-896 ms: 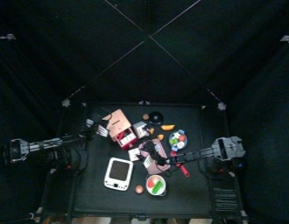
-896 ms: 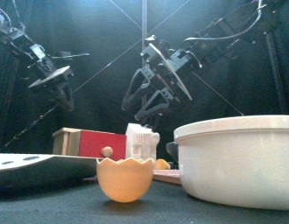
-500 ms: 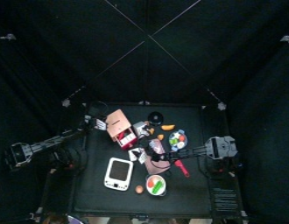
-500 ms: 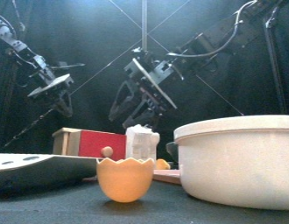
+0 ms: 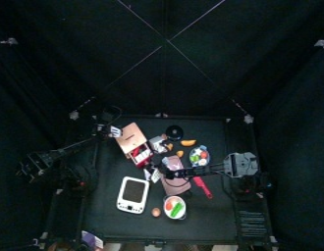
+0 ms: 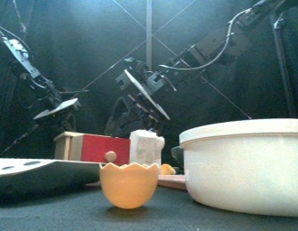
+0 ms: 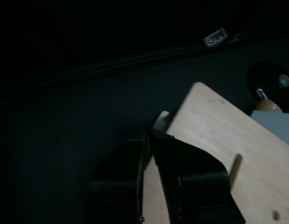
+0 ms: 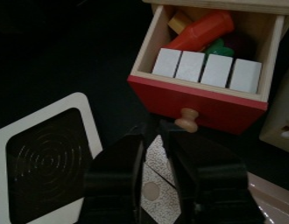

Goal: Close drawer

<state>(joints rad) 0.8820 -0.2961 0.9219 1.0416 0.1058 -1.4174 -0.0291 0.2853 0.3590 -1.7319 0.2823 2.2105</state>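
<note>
The drawer (image 8: 200,98) stands pulled out of its pinkish-tan box (image 5: 130,135), its red front and round knob (image 8: 186,119) facing my right gripper (image 8: 160,142). White blocks and orange and green pieces lie inside it. My right gripper is open and empty, a short way in front of the knob, and hangs above the red front (image 6: 110,149) in the front view. My left gripper (image 7: 153,147) hovers over the box's tan top (image 7: 229,131) at its far end, jaws together, holding nothing.
A flat white device (image 5: 132,193) with a grey screen (image 8: 42,156) lies beside the right gripper. A plate of food (image 5: 174,207) and small colourful items (image 5: 199,153) lie near it. An egg cup (image 6: 127,186) and a large white bowl (image 6: 242,167) stand at the front edge.
The right gripper has swung left towards the drawer's red front. The left arm has reached inward and its gripper has dropped lower over the box.
</note>
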